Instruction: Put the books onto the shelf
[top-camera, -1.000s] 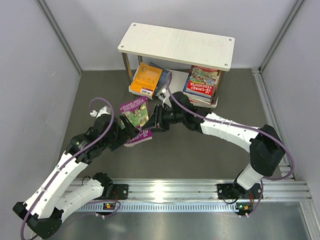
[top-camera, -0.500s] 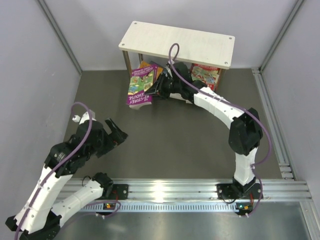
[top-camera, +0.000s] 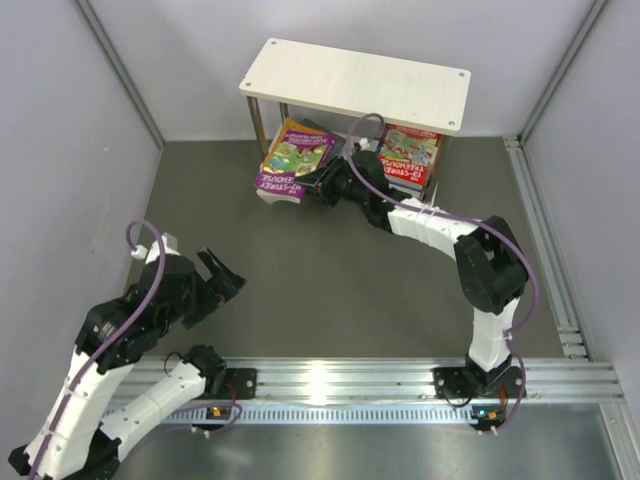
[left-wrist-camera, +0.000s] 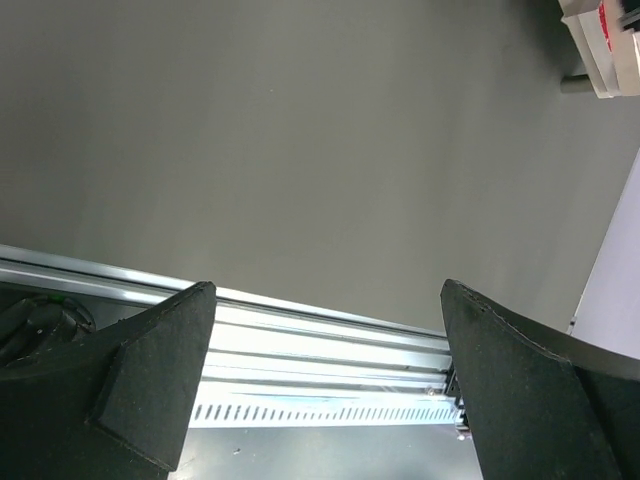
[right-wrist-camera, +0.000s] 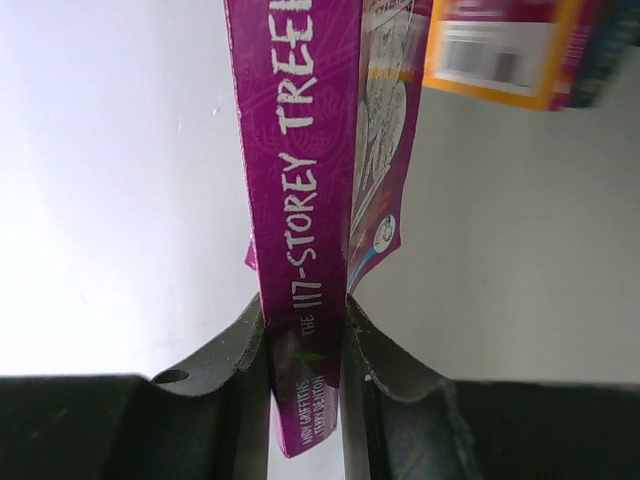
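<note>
**Right gripper (top-camera: 322, 187) clamps purple book (top-camera: 292, 160) at shelf (top-camera: 355, 80)**

Jaws pinch the book's spine. The book sits at the shelf's lower left, half poking out front. Red-covered stack (top-camera: 408, 158) under shelf's right end. Left gripper (top-camera: 222, 275) wide open, empty, well in front of the shelf.

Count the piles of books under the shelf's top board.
2. The left pile is topped by the purple book that the right gripper holds; the right pile lies further right. More books may be hidden.
</note>
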